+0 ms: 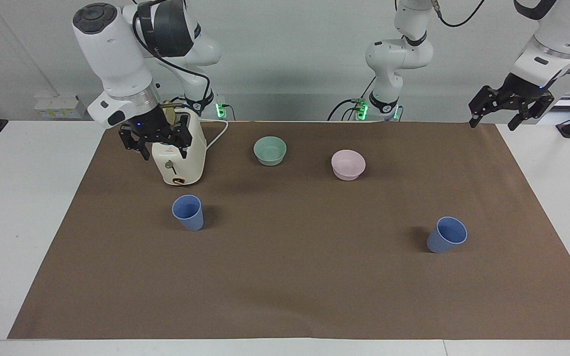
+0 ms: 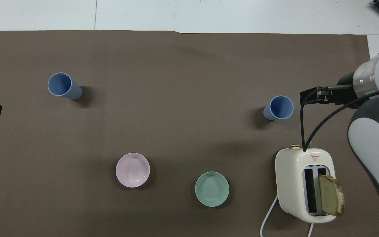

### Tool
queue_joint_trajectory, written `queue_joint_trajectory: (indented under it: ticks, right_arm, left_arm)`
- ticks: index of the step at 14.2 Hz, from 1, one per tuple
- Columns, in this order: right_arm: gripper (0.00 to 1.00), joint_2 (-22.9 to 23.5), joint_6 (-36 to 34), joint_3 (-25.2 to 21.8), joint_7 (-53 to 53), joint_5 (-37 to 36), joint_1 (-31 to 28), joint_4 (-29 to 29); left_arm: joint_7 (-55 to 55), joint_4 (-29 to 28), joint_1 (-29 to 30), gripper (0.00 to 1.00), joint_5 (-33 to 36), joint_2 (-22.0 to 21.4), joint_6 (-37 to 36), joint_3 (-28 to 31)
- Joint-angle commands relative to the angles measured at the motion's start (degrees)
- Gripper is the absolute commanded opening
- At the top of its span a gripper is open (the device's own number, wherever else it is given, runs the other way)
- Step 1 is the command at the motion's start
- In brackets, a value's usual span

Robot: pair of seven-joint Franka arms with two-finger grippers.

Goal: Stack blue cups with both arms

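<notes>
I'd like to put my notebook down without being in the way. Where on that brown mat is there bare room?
The widest bare patch is the brown mat farther from the robots than both blue cups. The stretch between the cups is also free. It is crowded nearer the robots: the toaster, with the right gripper over the blue cup beside it, the mint-green bowl and the pink bowl.

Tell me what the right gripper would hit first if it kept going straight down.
Probably the blue cup beside the toaster: the right gripper, fingers open and pointing down, hangs over it, though depth is unclear, so it may reach the brown mat instead.

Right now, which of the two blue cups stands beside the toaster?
The blue cup toward the right arm's end; the toaster stands just robotward. The other blue cup stands alone.
</notes>
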Motion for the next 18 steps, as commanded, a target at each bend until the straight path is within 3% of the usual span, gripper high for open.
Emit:
queue_joint_trajectory:
  ticks: [1, 18]
  right_arm:
    - [1.0, 0.14, -0.55, -0.09, 1.31, 1.59, -1.05, 1.72]
    - [1.0, -0.48, -0.56, -0.1, 1.23, 1.34, -1.58, 0.94]
  left_arm:
    - [-0.43, -1.14, 0.72, 1.0, 0.93, -1.19, 0.12, -0.48]
    - [0.19, -1.58, -0.08, 1.0, 0.66, -1.37, 0.56, -0.75]
